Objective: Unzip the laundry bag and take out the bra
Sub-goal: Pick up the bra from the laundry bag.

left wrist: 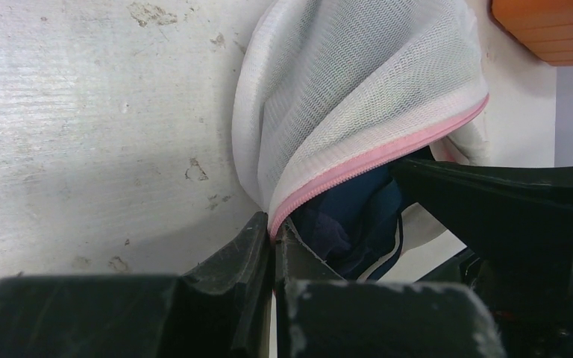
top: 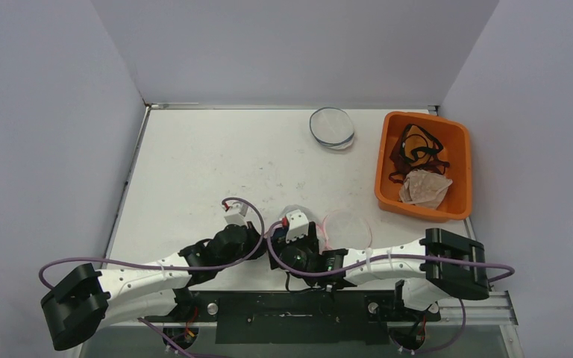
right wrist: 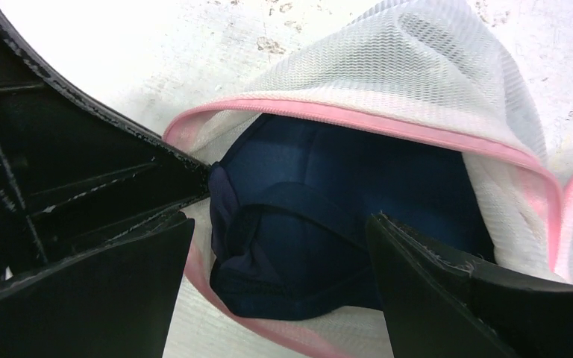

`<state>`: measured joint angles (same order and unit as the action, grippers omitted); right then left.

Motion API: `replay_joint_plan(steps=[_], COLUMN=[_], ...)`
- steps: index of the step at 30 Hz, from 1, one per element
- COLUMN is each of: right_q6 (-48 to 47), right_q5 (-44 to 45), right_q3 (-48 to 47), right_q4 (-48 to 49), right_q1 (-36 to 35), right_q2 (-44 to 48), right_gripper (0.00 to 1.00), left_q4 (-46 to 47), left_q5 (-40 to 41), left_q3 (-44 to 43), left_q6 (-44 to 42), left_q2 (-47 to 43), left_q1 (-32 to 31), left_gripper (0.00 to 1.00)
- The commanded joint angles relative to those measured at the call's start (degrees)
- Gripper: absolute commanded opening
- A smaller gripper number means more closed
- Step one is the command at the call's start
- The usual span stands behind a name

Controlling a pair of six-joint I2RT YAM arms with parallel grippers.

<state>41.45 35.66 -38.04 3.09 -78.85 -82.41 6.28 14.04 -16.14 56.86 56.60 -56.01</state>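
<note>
My right claw [right wrist: 280, 224] is standing spread, the navy bra [right wrist: 343, 171] lying straight ahead between its fingers, inside the open mouth of the laundry bag [right wrist: 433, 67]. My left claw [left wrist: 274, 242] is pinching the bag's pink rim [left wrist: 358, 168].

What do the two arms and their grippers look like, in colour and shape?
The left arm and the right arm have white links between bulky black joints. A purple cable runs along each. The left gripper and the right gripper have black wedge-shaped fingers with scuffed edges.
</note>
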Motion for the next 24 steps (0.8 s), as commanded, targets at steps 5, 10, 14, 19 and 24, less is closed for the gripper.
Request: replay_joint_plan(steps=[5,10,14,19,24], right_q6=[5.7,7.25,7.07,6.57,5.44], right_q5=[6.71,7.29,5.23,4.41,3.64], right_q3=[-3.97,-3.71,-3.27,-2.21,-0.51], right_q4=[-1.96,-2.34,-1.84,-1.69,-1.57], right_q1=[0.6,2.3,4.4,5.47,5.72], right_q2=[-6.5,-9.26,-10.19,-8.95,-4.99], right_gripper=[0.86,0.8,0.63,0.32,0.11], left_q4=[2.62,2.68,2.76,2.55,2.27], left_q5=[-0.16,0.08,0.11,0.28,0.5], left_q3=[-2.54,-1.99,-1.79,-1.4,-1.35], left_q6=[0.69,0.93,1.06,1.15,1.17], left_q2=[-0.02,-0.28,-0.65,-1.25,-1.66], left_q1=[-1.02,-1.15,-1.24,-1.25,-1.27], left_gripper=[0.0,0.0,0.0,0.0,0.0])
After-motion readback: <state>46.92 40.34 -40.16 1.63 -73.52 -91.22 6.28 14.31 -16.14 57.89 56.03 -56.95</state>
